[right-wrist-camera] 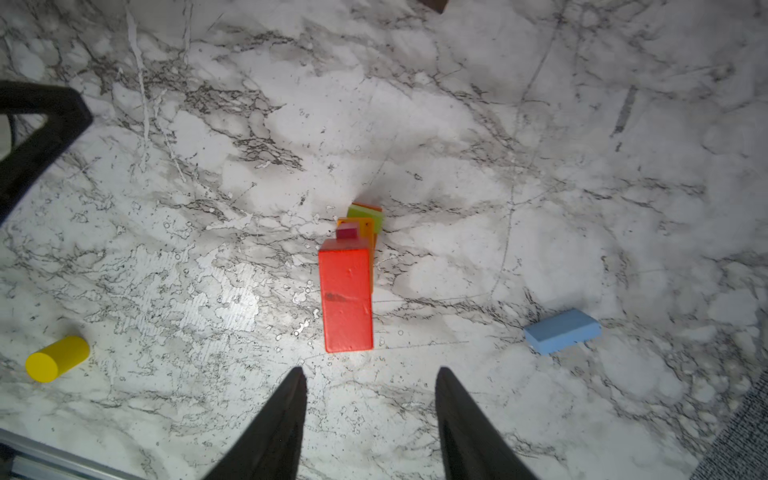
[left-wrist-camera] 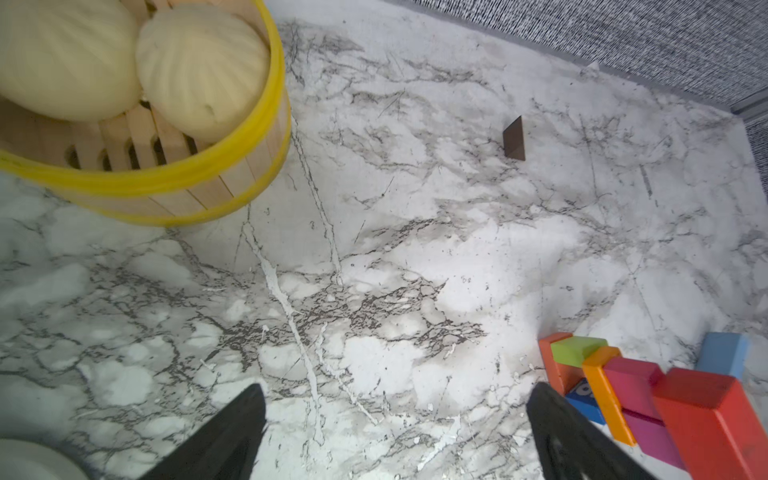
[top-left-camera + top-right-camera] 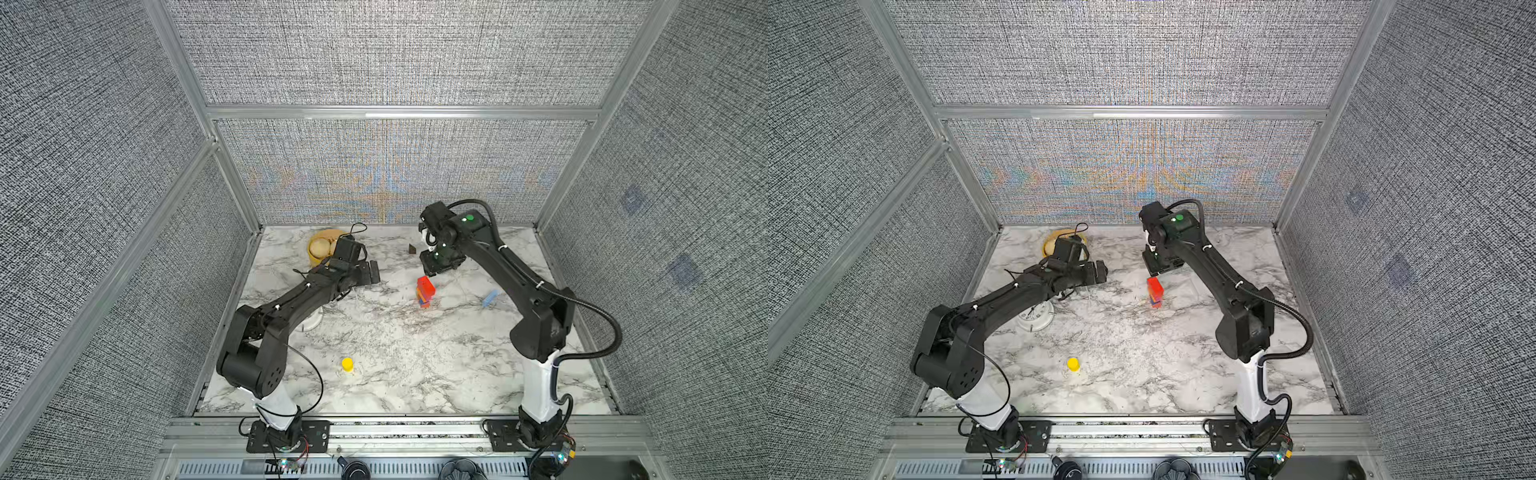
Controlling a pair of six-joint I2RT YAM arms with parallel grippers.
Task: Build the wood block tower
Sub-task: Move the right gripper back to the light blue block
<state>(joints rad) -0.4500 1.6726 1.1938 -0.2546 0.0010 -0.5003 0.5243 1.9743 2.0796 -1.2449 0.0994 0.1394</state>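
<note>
Left wrist: basket [image 2: 166, 178]; right wrist: yellow cylinder [image 1: 58, 358]; left gripper [image 2: 397, 390], right gripper [image 1: 370, 374] jaws spread

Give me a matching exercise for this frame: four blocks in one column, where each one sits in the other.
Things:
1. red block
2. yellow cylinder
3. blue block
4. brown block

Places:
A. close to the back wall
B. top of the tower
C. lying flat, right of the tower in a top view
D. alone, toward the front of the table

Pairs: 1-B, 2-D, 3-C, 4-A
</note>
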